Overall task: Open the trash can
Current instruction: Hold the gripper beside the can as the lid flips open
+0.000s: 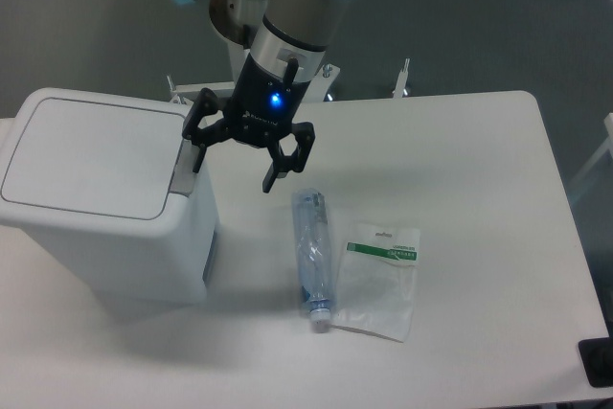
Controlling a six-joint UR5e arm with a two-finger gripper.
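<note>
The trash can (105, 208) is a large white boxy bin at the table's left, with its flat lid (91, 155) down. A grey push tab (184, 168) runs along the lid's right edge. My gripper (235, 171) hangs open just right of the bin, pointing down. Its finger nearer the bin is right at the tab; I cannot tell whether it touches. The other finger (273, 177) hangs over bare table. Nothing is between the fingers.
A clear plastic bottle (312, 258) lies on the table right of the bin. A clear packet with a green label (381, 278) lies beside it. A dark object (598, 361) shows at the front right corner.
</note>
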